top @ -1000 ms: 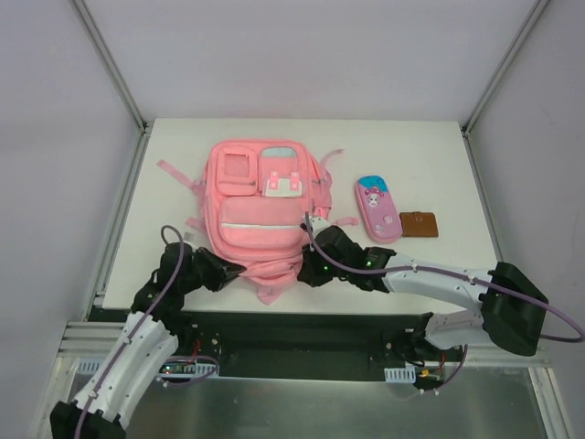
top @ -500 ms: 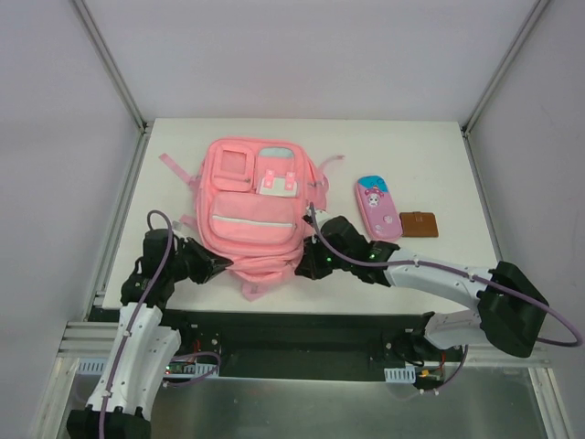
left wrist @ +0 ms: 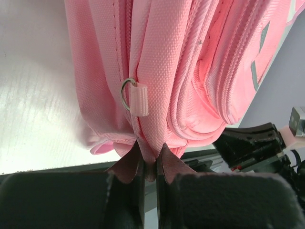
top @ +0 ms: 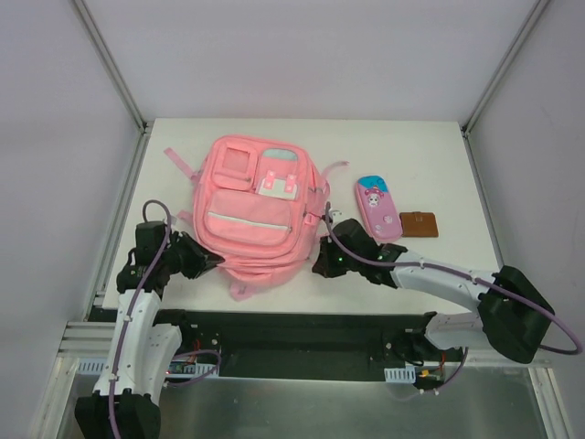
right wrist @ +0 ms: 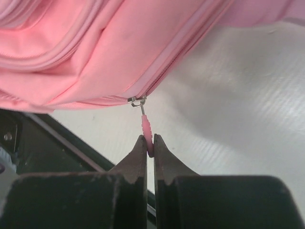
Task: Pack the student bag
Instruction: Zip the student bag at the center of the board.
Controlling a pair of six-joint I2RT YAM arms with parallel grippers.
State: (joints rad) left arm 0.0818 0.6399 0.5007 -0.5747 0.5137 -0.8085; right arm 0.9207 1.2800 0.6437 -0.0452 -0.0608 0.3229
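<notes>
The student bag (top: pixel 256 206) lies flat on the white table, front pockets up, its bottom edge toward the arms. My left gripper (top: pixel 216 262) is at the bag's near left corner, shut on a fold of pink fabric (left wrist: pixel 149 143) beside a seam. A ringed pink zip pull (left wrist: pixel 139 99) hangs just above the pinch. At the bag's near right corner my right gripper (top: pixel 320 266) is shut on a ribbed pink zip pull (right wrist: pixel 147 130). That pull hangs from a slider (right wrist: pixel 137 100) at the end of the zip line.
A small pink cartoon-printed pencil case (top: pixel 377 208) lies right of the bag, with a brown wallet (top: pixel 419 224) beside it. The table's front edge (top: pixel 302 311) runs just in front of both grippers. Metal frame posts (top: pixel 114 64) stand at the table's back corners.
The bag has shifted left and away from the arms and turned slightly. My left gripper has drawn left with the fabric. My right gripper has moved right with the zip pull.
</notes>
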